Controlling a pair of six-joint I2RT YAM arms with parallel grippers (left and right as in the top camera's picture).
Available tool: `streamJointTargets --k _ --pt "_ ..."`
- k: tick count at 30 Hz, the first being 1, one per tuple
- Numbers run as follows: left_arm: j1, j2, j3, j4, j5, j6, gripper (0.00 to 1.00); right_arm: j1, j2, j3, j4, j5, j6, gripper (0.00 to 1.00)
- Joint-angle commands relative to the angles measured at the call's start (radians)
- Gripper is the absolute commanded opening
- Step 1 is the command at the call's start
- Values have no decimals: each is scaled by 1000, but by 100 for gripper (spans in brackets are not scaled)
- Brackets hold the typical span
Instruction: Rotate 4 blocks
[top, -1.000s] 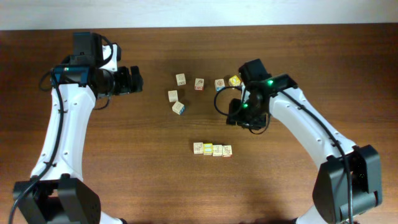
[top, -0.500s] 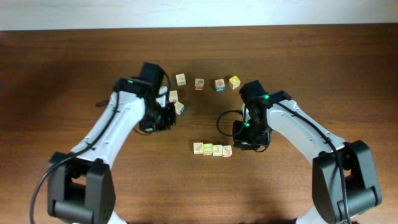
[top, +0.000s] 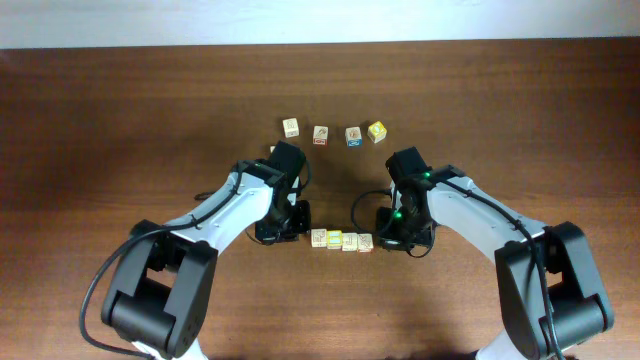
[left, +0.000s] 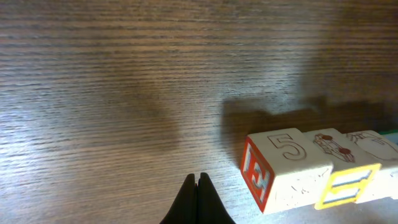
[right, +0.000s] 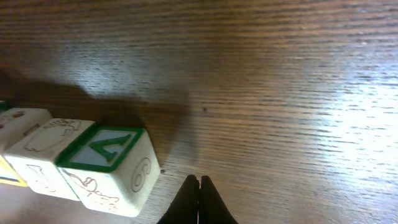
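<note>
Left pincer (left: 198, 183) and right pincer (right: 199, 185) are both seen pressed together, with nothing pinched. Four blocks (top: 341, 240) are lined up in a touching row on the desk (top: 150, 100), between the two pincers and just beside each. Six other blocks (top: 320, 134) are spread out beyond the pincers, well apart from them.

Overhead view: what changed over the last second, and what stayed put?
The left gripper swung in from the far left to the left end of the row of four blocks; the right gripper drew back to its right end. Both closed, holding nothing. The row and the six loose blocks beyond it have not moved.
</note>
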Motion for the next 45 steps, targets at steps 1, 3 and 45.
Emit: streamJointTargets --k 1,3,45 --pt "-2 12 -6 2 58 -11 0 5 1 -5 52 -68 -11 4" --pt "-2 12 -6 2 87 -8 0 5 1 -5 78 -103 2 4" --pt "113 12 203 -78 -10 176 0 109 -40 222 8 -60 72 19"
